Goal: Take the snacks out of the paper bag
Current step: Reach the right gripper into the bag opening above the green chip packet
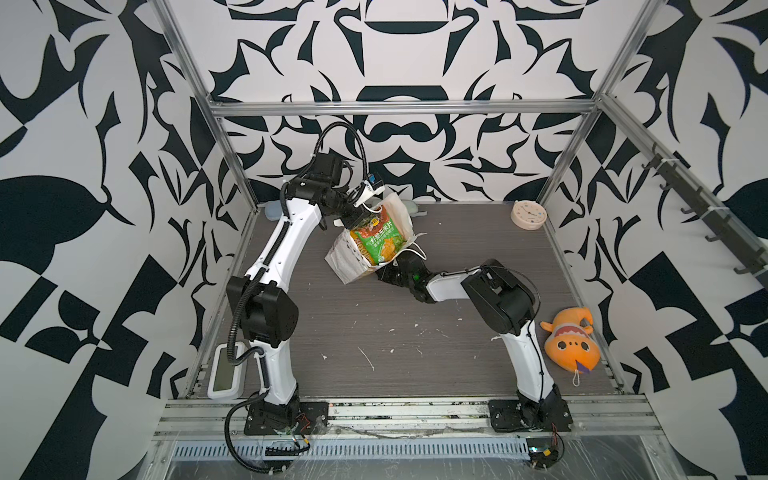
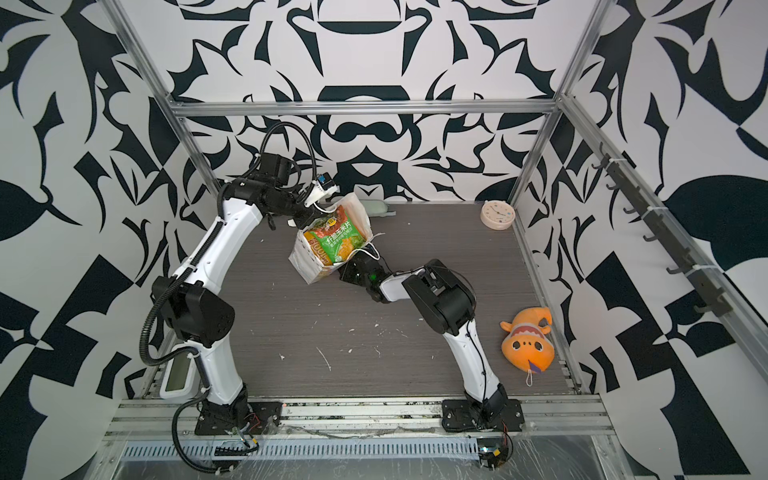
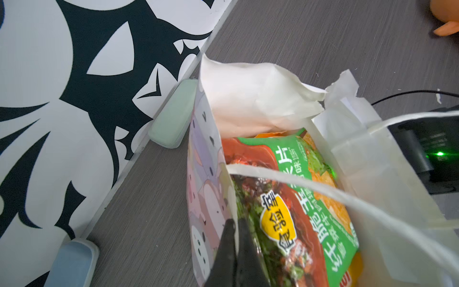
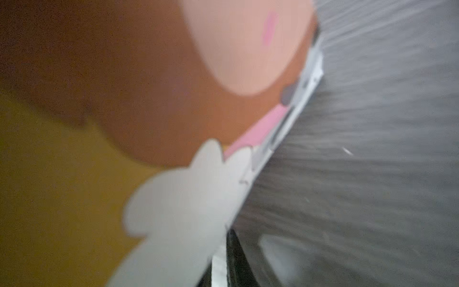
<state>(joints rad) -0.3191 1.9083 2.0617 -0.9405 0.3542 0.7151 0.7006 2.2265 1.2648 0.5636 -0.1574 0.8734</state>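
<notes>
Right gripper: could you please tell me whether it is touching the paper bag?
Touching. The right wrist view shows the paper bag with its edge pinched by the right gripper.

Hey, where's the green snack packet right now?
In both top views the green packet lies inside the tilted paper bag, back-centre of the table, left of the cream clock.

I'm seeing black-and-white patterned walls (image 1: 395,50) surrounding a grey wood-grain tabletop (image 1: 374,324); an aluminium frame (image 1: 399,109) is running behind, possibly carrying hooks (image 1: 711,238) at right.
</notes>
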